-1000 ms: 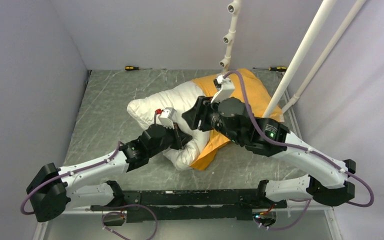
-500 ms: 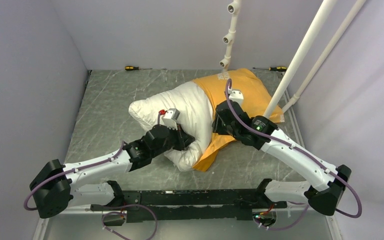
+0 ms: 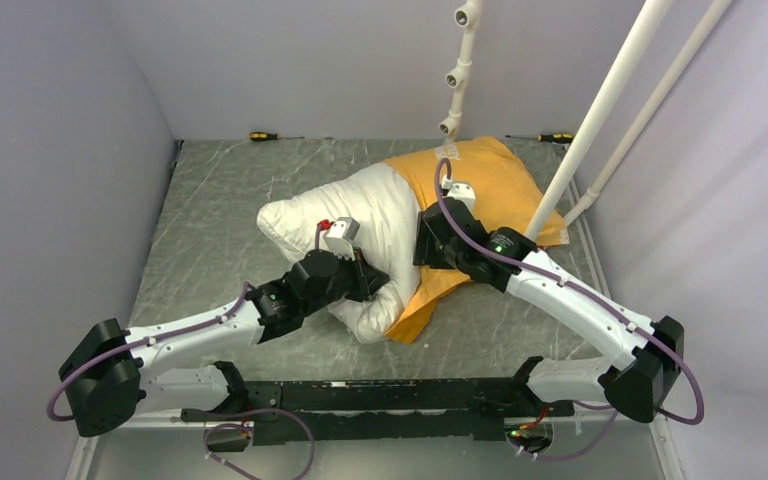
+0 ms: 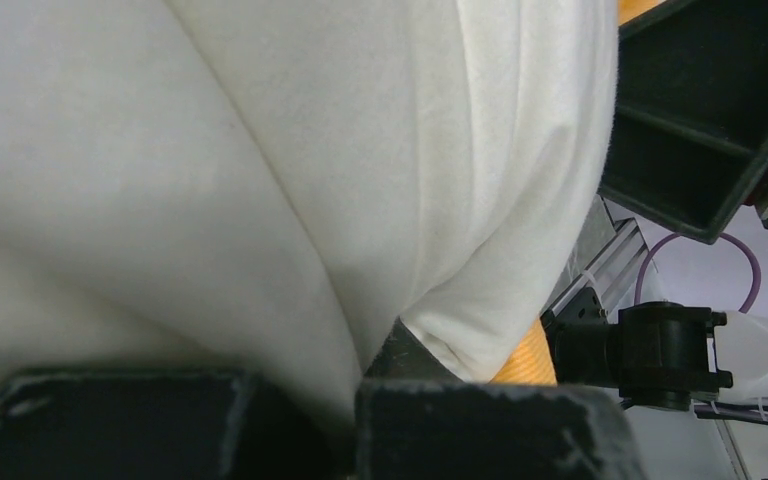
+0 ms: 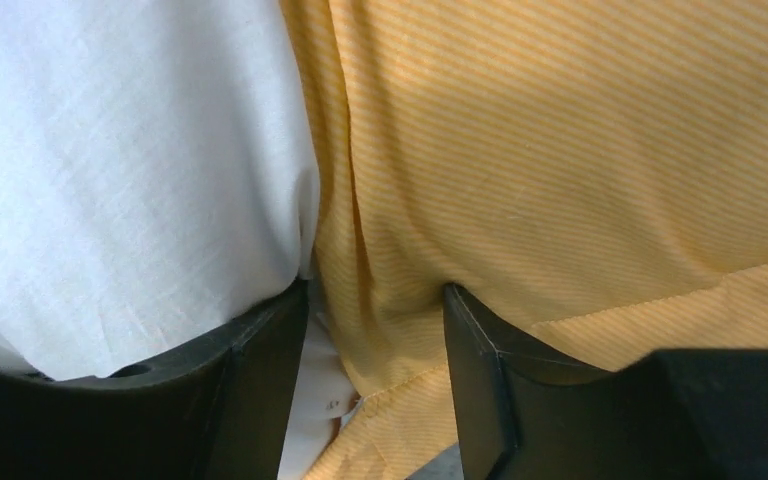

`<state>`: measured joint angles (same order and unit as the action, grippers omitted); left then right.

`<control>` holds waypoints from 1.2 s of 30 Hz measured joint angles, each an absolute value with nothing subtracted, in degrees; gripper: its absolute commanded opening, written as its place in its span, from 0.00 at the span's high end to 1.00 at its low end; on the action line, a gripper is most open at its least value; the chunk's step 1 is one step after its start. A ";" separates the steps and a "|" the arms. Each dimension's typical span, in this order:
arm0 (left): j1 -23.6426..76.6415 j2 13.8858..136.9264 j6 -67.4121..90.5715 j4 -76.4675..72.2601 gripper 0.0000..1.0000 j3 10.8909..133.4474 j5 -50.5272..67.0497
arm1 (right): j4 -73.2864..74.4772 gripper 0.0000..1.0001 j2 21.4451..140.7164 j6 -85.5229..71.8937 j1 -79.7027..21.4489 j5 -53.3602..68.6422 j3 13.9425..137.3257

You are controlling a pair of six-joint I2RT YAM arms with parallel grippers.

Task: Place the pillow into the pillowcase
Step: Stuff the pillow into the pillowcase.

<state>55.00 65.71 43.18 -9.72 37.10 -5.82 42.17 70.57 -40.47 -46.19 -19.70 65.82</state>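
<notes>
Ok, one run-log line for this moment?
stage: pillow partly inside pillowcase | left tool: shut on pillow | right tool: open, straddling pillowcase hem

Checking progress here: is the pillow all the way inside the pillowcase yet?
Only partly in. About half of the white pillow lies bare outside the opening of the orange pillowcase.

On my feed the pillow reads as matt white cloth, fine-woven and softly creased. Against the pillow, the pillowcase is orange-yellow cloth, finely ribbed, with a stitched hem. Under the pillow, the table looks hard, grey and scuffed. At the pillow, my right gripper has matt black plastic fingers.
</notes>
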 measured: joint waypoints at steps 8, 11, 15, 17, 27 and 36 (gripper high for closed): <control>55.02 65.71 43.18 -9.61 1.00 37.12 -5.87 | 41.58 1.00 70.65 -39.86 -46.02 -19.05 65.80; 55.07 65.71 43.16 -8.95 1.00 37.45 -5.93 | 41.89 1.00 70.54 -39.88 -45.95 -19.14 65.82; 55.29 64.66 43.13 -7.07 1.00 37.82 -6.85 | 42.39 1.00 67.77 -37.63 -45.93 -17.41 65.84; 55.35 63.64 43.13 -5.67 1.00 37.95 -7.55 | 42.57 1.00 64.47 -35.88 -45.80 -15.44 65.84; 55.75 60.73 42.92 -2.33 1.00 38.09 -8.16 | 40.56 1.00 57.06 -28.82 -44.16 -3.03 65.71; 55.53 67.81 41.58 -0.78 1.00 44.25 -7.94 | 23.90 1.00 62.06 -30.96 -43.11 10.87 61.30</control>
<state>55.53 67.81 41.58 -0.78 44.25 -7.94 23.90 62.06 -30.96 -43.11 10.87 61.30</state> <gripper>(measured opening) 0.050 0.013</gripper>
